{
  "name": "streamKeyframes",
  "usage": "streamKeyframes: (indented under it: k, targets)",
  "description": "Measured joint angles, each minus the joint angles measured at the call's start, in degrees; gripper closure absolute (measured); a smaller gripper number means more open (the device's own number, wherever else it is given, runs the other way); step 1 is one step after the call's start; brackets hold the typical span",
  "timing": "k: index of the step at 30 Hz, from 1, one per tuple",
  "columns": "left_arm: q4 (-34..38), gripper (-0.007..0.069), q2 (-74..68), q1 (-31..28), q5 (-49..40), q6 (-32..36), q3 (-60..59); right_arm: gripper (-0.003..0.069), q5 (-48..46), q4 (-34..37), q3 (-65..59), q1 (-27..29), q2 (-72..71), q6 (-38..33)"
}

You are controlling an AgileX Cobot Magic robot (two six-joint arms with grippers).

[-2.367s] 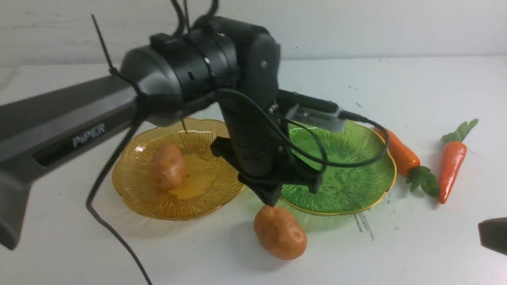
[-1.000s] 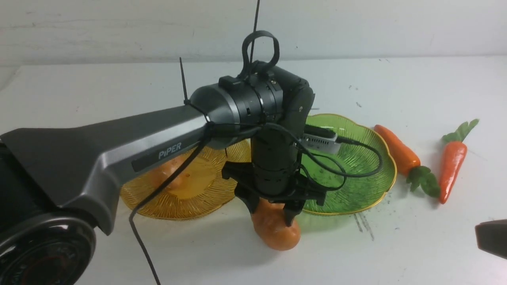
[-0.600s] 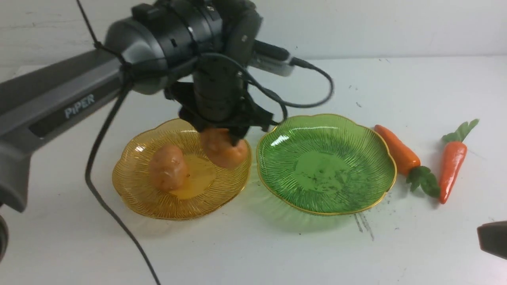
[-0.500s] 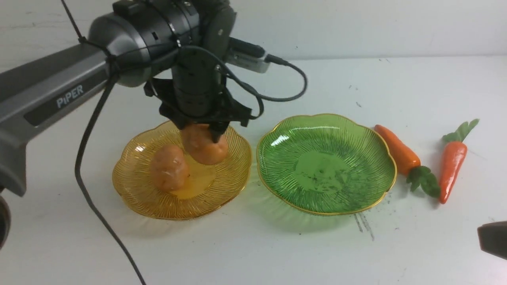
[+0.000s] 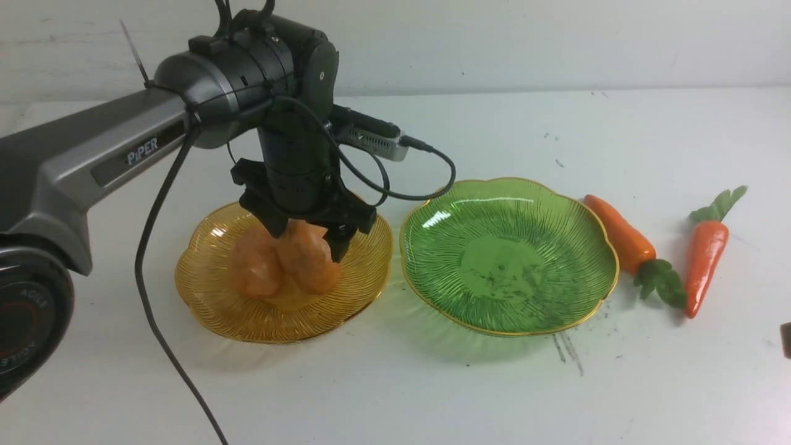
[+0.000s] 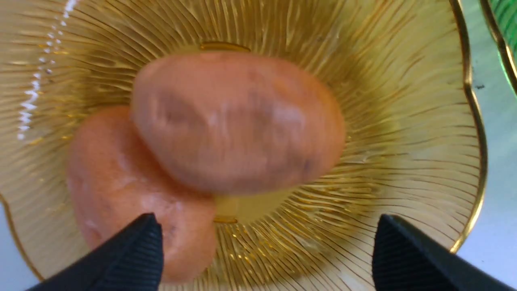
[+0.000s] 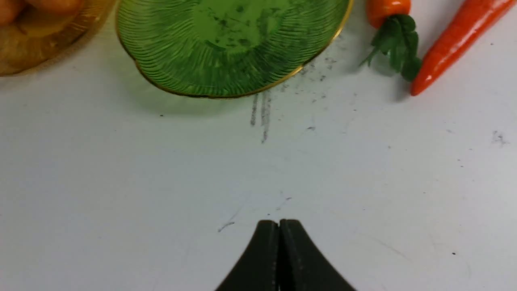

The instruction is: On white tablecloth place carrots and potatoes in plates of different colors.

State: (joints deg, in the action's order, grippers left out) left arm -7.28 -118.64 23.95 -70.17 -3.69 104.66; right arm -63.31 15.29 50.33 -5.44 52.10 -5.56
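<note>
Two orange-brown potatoes lie side by side in the amber-yellow plate. In the left wrist view one potato is blurred and leans on the other. My left gripper hangs just above them, open, its fingers clear of both. The green plate holds nothing. Two carrots lie on the white tablecloth to its right. My right gripper is shut and empty over bare cloth in front of the carrots.
Grey scuff marks and dark specks mark the cloth in front of the green plate. The left arm's cable hangs down to the left of the amber plate. A white wall rises behind the table.
My left gripper lifted the second potato from the cloth in front of the plates and carried it left over the amber plate. It then opened, and the potato dropped beside the first.
</note>
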Motion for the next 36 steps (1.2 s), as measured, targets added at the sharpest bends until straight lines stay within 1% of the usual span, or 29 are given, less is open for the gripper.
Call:
streamKeyframes:
  k: [1, 4, 7, 8, 9, 10, 12, 15, 17, 19, 21, 22, 24, 26, 27, 29, 31, 33, 34, 36]
  targets:
    - [-0.9, -0.001, 0.0, 0.0, 0.0, 0.1, 0.6, 0.0674, 0.0, -1.5, 1.8, 0.0, 2.0, 1.3]
    - [-2.2, 0.0112, 0.8, 0.0, 0.0, 0.2, 2.5, 0.0674, -0.1, -5.3, 7.8, 0.2, 8.8, 5.6]
    - [-2.3, 0.0375, 4.1, -0.1, 0.0, 0.2, 2.7, 0.0674, -1.2, -6.5, 13.5, 2.8, 14.6, 7.4]
    - [-2.3, 0.0498, 5.7, -0.1, -0.1, 0.2, 2.7, 0.0674, -1.5, -6.5, 15.0, 4.0, 16.3, 7.6]
    - [-2.0, 0.056, 8.5, -0.1, -0.3, -0.1, 2.7, 0.0674, -2.1, -6.4, 17.1, 5.9, 18.8, 7.6]
    - [-1.6, 0.0593, 10.7, -0.1, -0.3, -0.2, 2.7, 0.0674, -2.4, -6.1, 18.7, 7.6, 20.9, 7.6]
    - [0.0, 0.0616, 15.3, -0.1, -0.4, -0.4, 2.7, 0.0669, -2.5, -5.8, 21.6, 11.4, 25.3, 7.7]
    - [2.6, 0.0625, 19.9, -0.1, -0.6, -0.3, 2.7, 0.0652, -2.3, -5.9, 23.4, 13.8, 29.1, 7.8]
    - [4.5, 0.0628, 22.9, 0.1, -1.1, -0.1, 2.7, 0.0629, -1.7, -5.9, 24.2, 15.0, 31.5, 7.8]
    - [6.3, 0.0628, 27.6, 0.4, -1.6, 1.0, 2.8, 0.0587, -0.3, -5.9, 24.9, 16.0, 34.9, 8.3]
    - [6.6, 0.0628, 30.3, 0.8, -1.7, 1.5, 2.8, 0.0471, 4.1, -5.7, 25.1, 16.1, 40.1, 9.6]
    - [6.6, 0.0628, 31.5, 0.8, -1.8, 1.8, 2.8, 0.0435, 5.4, -5.3, 25.1, 16.1, 41.8, 10.0]
    - [5.6, 0.0628, 34.0, 0.8, -1.8, 2.1, 2.2, 0.0299, 10.1, -3.7, 25.2, 16.1, 46.4, 10.4]
    - [3.4, 0.0628, 38.0, 0.8, -1.8, 2.2, -2.1, 0.0204, 13.9, -2.5, 25.3, 16.1, 50.7, 10.5]
    - [2.4, 0.0628, 39.6, 0.8, -1.8, 2.1, -4.4, 0.0143, 15.7, -1.3, 25.7, 16.1, 53.8, 10.3]
    - [1.0, 0.0628, 42.5, 0.8, -1.8, 1.5, -9.4, 0.0098, 17.0, -0.3, 26.8, 15.8, 57.1, 9.1]
    - [-0.6, 0.0628, 46.8, 0.8, -1.9, 0.8, -15.6, 0.0077, 18.0, -0.4, 28.4, 15.0, 60.2, 7.4]
    - [-2.3, 0.0628, 52.5, 0.8, -1.9, -0.7, -22.8, 0.0075, 18.5, -0.5, 30.1, 13.8, 63.4, 7.3]
    - [-3.1, 0.0628, 55.2, 0.8, -1.9, -1.5, -25.3, 0.0078, 18.5, -0.9, 31.1, 13.3, 64.7, 7.3]
    - [-5.2, 0.0628, 60.1, 0.8, -2.0, -3.5, -30.6, 0.0106, 18.1, -1.9, 32.9, 12.4, 67.5, 7.6]
